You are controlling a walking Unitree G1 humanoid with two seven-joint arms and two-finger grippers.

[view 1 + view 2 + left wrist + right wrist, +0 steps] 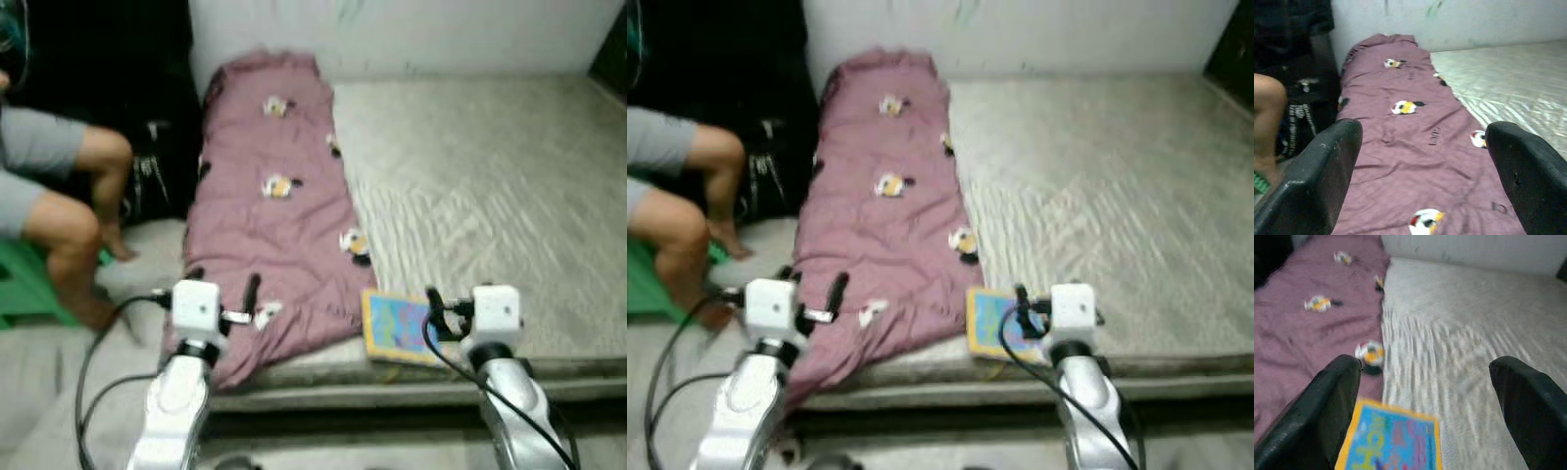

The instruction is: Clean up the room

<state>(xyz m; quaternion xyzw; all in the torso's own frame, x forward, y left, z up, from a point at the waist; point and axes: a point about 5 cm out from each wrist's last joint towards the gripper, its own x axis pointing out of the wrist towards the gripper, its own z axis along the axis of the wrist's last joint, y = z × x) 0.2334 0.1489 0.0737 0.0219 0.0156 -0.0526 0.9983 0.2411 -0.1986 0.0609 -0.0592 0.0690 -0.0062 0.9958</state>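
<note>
Left eye view: crumpled mauve blanket [274, 215] with cartoon prints.

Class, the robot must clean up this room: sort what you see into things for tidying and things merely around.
For tidying:
pink blanket
colourful book
left hand, open
right hand, open

Merely around:
mattress
seated person
green stool

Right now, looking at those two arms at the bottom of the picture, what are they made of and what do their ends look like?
Both arms are silver, rounded metal-looking tubes, each topped by a white boxy wrist block with black cables looping off it. The left tool and right tool each carry two long black fingers, broad and matte in the wrist views.
</note>
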